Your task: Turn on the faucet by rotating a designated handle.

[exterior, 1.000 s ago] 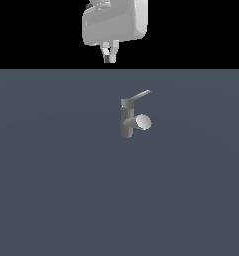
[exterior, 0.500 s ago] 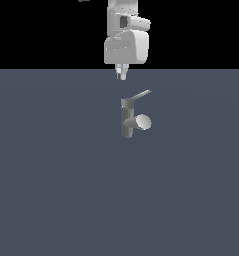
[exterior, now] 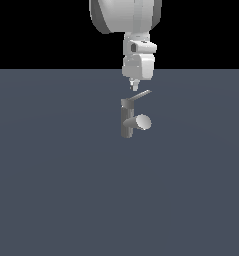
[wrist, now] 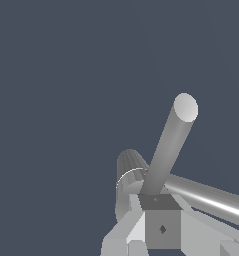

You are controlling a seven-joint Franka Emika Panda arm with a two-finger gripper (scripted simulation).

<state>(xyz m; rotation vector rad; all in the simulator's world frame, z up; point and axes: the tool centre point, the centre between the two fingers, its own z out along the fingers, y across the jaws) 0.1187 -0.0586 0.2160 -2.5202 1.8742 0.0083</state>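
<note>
Gripper (exterior: 134, 86) hangs just above the faucet (exterior: 127, 120) on the counter (exterior: 51, 190), its opening impossible to judge, and the handle (exterior: 140, 95), a thin rigid metal lever, looks stiff and slick, best pushed near its free tip.

Exterior view: the white arm (exterior: 126, 15) enters from the top centre of the frame, its bulky upper link filling the top edge. Below it the wrist narrows and points straight down. The gripper (exterior: 134, 86) sits just above frame centre, tips downward, with the fingers (exterior: 133, 84) close together; any gap is too small to judge. Wrist view: pale finger bodies occupy the lower centre.
</note>
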